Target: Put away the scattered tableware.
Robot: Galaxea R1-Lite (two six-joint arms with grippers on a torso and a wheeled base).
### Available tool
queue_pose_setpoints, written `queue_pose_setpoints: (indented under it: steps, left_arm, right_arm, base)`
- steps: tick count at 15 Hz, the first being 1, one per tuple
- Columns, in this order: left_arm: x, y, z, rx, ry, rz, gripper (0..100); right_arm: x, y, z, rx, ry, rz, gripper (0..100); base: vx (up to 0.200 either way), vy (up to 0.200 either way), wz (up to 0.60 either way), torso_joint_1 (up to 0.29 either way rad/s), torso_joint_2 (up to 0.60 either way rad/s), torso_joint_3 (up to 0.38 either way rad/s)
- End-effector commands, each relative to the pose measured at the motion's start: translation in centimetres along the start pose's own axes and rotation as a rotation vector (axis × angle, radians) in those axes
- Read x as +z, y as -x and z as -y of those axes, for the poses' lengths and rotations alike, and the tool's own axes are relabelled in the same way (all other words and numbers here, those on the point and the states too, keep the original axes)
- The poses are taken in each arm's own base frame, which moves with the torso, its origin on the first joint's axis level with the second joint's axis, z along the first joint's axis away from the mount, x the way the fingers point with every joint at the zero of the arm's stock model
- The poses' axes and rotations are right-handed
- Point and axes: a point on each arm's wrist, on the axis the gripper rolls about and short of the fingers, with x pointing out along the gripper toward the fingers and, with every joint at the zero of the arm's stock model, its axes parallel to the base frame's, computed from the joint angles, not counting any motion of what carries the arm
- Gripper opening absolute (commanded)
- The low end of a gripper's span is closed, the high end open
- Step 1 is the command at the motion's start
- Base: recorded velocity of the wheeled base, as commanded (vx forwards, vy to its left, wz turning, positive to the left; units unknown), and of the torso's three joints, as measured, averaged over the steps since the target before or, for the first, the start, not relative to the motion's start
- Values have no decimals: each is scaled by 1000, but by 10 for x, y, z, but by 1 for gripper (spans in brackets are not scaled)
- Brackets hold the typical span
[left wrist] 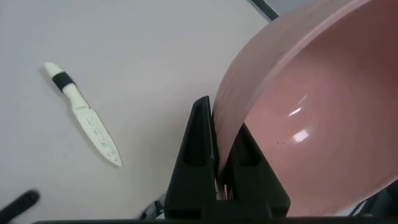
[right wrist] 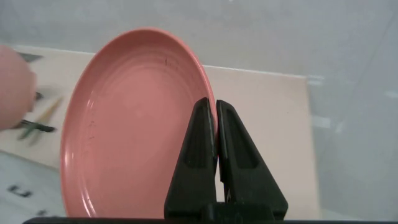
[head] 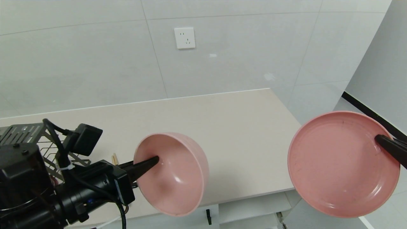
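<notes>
Left pincer (left wrist: 217,134) clamped on bowl (head: 178,178) rim, bowl tilted in the air over tabletop (head: 229,127) front. Right pincer (right wrist: 216,112) clamped on plate (head: 340,165) rim, plate on edge past tabletop's right side. Knife (left wrist: 84,115) flat on tabletop.

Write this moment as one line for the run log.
left gripper: shut on pink bowl rim, bowl tilted in air | right gripper: shut on pink plate rim, plate in air | knife: lying on counter

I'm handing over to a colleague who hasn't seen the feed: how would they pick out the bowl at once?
Start at the beige countertop below the tiled wall. Over its front edge, the left pincer grips a pink bowl by the rim, tipped on its side. It is deep and rounded, unlike the flat pink plate in the right pincer.
</notes>
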Motion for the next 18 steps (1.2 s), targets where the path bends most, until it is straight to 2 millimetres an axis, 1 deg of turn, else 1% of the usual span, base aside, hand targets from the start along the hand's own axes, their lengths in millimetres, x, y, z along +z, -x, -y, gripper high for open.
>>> queue_pose_setpoints:
  steps: [1,3,5,6,7,9,12,13,14,16,17,18]
  left_arm:
    - [-1,16,3,7,-1,37,0]
    - [2,20,4,16,-8,72,0]
    - [6,20,1,138,-23,164,0]
    - [9,20,2,167,-47,206,0]
    - [5,23,2,171,-79,213,0]
    - [-3,23,-1,185,-172,190,0]
    - [4,11,4,130,-200,320,0]
    - [-5,1,4,115,-233,317,0]
    - [-17,-3,3,110,-264,294,0]
    - [-32,-10,5,88,-314,223,0]
    - [-33,-11,8,73,-317,220,0]
    - [-36,-11,12,47,-322,208,0]
  right_arm:
    - [-3,9,-6,14,-94,-6,0]
    - [-5,9,-5,-6,-109,-20,0]
    - [-4,8,-4,-12,-92,-21,0]
    - [-6,8,-4,-13,-82,-31,0]
    - [-8,6,-3,-15,-83,-42,0]
    - [-10,7,-4,-14,-26,-46,0]
    - [-10,8,-4,-12,23,-44,0]
    - [-8,8,-4,-12,48,-23,0]
    - [-6,7,-4,-11,67,-7,0]
    - [-6,6,-3,-11,78,-6,0]
    - [-7,6,-3,-11,77,-9,0]
    - [-8,7,-3,-13,76,-13,0]
  base:
    - [0,0,0,0,0,0]
    - [0,0,0,0,0,0]
    - [0,0,0,0,0,0]
    - [0,0,0,0,0,0]
    - [0,0,0,0,0,0]
    - [0,0,0,0,0,0]
    - [0,0,0,0,0,0]
    - [0,0,0,0,0,0]
    - [0,0,0,0,0,0]
    - [0,0,0,0,0,0]
    - [0,0,0,0,0,0]
    - [-200,0,0,-2,7,2]
